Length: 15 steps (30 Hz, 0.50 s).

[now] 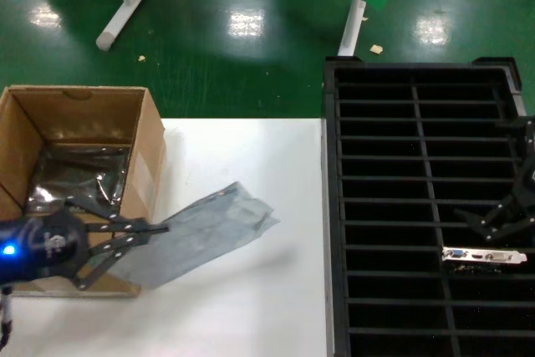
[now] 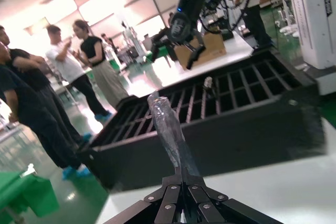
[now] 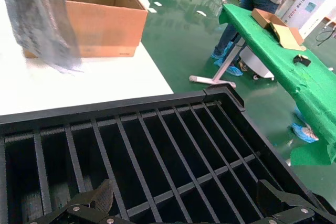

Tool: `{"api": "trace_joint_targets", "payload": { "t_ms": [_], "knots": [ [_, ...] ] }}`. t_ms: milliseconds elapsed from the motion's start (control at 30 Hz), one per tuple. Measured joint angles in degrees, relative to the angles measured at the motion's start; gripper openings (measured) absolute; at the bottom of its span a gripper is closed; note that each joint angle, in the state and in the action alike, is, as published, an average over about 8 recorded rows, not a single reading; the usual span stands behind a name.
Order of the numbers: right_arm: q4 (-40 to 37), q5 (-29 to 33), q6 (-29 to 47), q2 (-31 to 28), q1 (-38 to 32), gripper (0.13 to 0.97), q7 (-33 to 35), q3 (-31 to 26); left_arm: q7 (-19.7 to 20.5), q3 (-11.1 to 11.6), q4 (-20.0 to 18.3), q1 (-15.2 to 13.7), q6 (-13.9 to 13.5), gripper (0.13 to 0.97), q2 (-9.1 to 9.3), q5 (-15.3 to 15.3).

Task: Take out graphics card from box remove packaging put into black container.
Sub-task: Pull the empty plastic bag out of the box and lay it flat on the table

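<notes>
A large black plastic slotted crate (image 1: 422, 123) stands on a white table (image 1: 251, 290). A slim dark graphics card with a silver bracket and blue port (image 1: 483, 256) stands in a slot of the crate, on the side farthest from the cardboard box. Just above the card, the right gripper (image 1: 500, 221) hovers with jaws spread wide, holding nothing. Well apart from the crate, an open brown cardboard box (image 1: 79, 165) sits on the table. Between box and crate, the left gripper (image 1: 149, 229) pinches a crinkly silvery-grey plastic bag (image 1: 196, 227), jaws closed on its edge.
</notes>
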<state>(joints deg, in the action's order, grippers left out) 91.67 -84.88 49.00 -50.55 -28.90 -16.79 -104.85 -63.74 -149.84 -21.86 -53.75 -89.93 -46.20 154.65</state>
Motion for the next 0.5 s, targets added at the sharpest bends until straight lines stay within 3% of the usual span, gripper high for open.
{"api": "trace_joint_targets", "payload": {
  "t_ms": [300, 400, 500],
  "knots": [
    [0.0, -0.2, -0.3, -0.3, -0.1, 0.966, 0.0, -0.4, -2.2, 12.5, 4.5, 0.0, 1.7, 0.147, 7.7, -11.9],
    [0.0, -0.3, -0.4, -0.4, -0.2, 0.966, 0.0, -0.5, -2.3, 16.0, 4.3, 0.6, 3.0, 0.163, 9.03, -15.5],
    [0.0, -0.4, -0.4, -0.4, -0.2, 0.966, -0.1, -0.6, -1.2, 19.5, 1.7, 2.3, 4.9, 0.178, 9.38, -18.3]
  ]
}}
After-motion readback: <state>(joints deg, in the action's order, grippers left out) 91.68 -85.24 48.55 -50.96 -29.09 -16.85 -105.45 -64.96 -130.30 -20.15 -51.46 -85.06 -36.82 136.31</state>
